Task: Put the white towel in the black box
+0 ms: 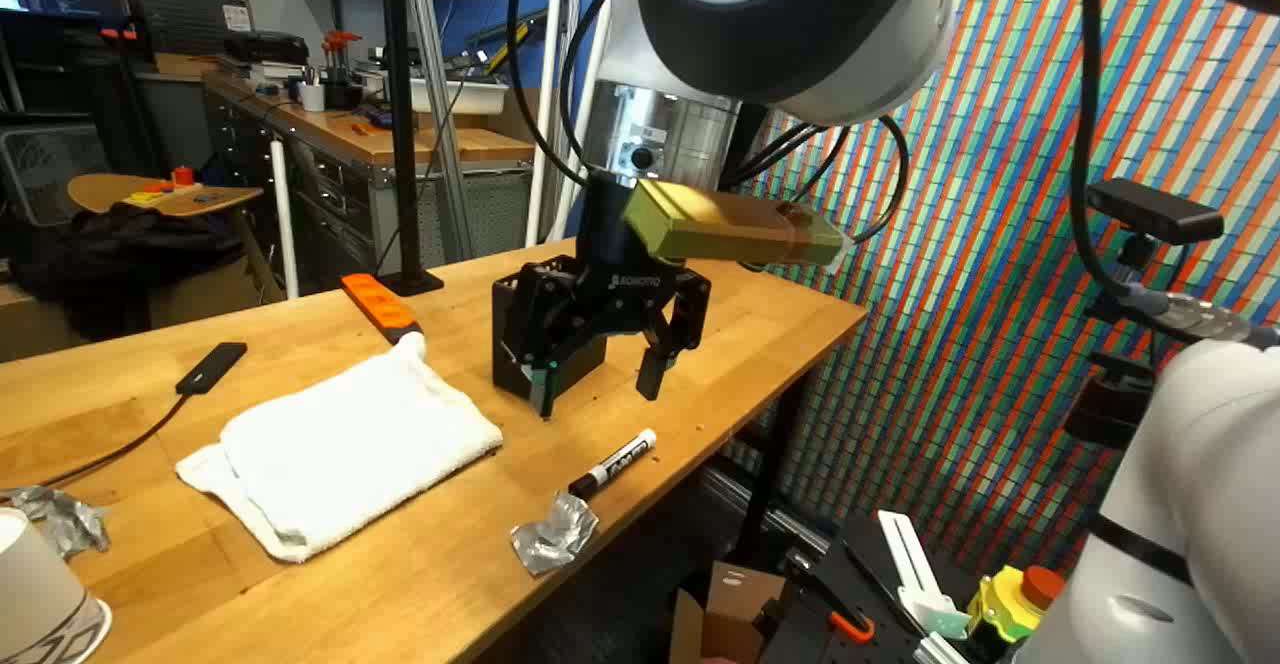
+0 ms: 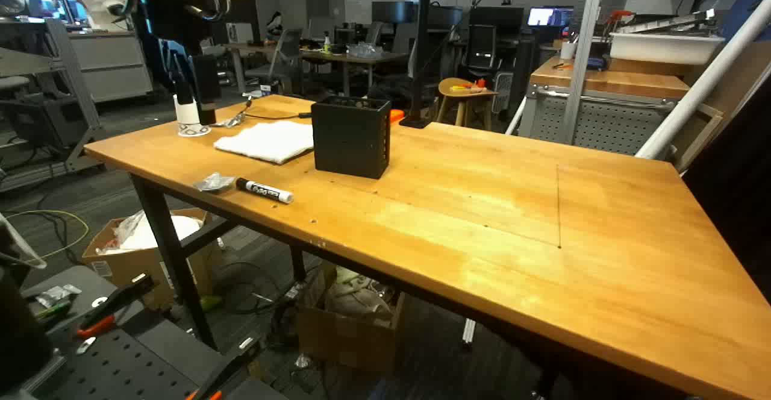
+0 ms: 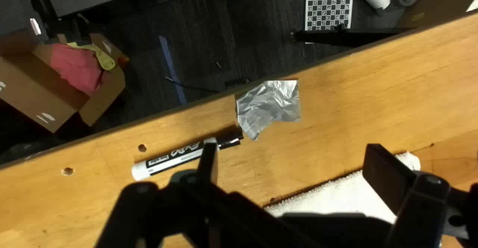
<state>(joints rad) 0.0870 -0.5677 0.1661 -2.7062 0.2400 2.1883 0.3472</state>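
Note:
The white towel point(image 1: 360, 444) lies folded flat on the wooden table, and it also shows in an exterior view point(image 2: 265, 141). In the wrist view part of the towel point(image 3: 336, 199) shows beneath my gripper; the gripper hides the rest. The black box point(image 1: 582, 364) stands upright on the table beside the towel. Its open top shows in an exterior view point(image 2: 348, 138); the box is out of the wrist view. My gripper point(image 1: 598, 384) is open and empty, held above the table. In the wrist view its fingers point(image 3: 293, 162) are wide apart, with nothing between them.
A black and white marker point(image 1: 612, 464) and crumpled foil point(image 1: 555, 534) lie near the table edge. A paper cup point(image 1: 40, 594), more foil point(image 1: 65, 522), a black device with a cable point(image 1: 210, 368) and an orange-handled tool point(image 1: 380, 306) lie around the towel. A black post point(image 2: 421, 44) rises behind.

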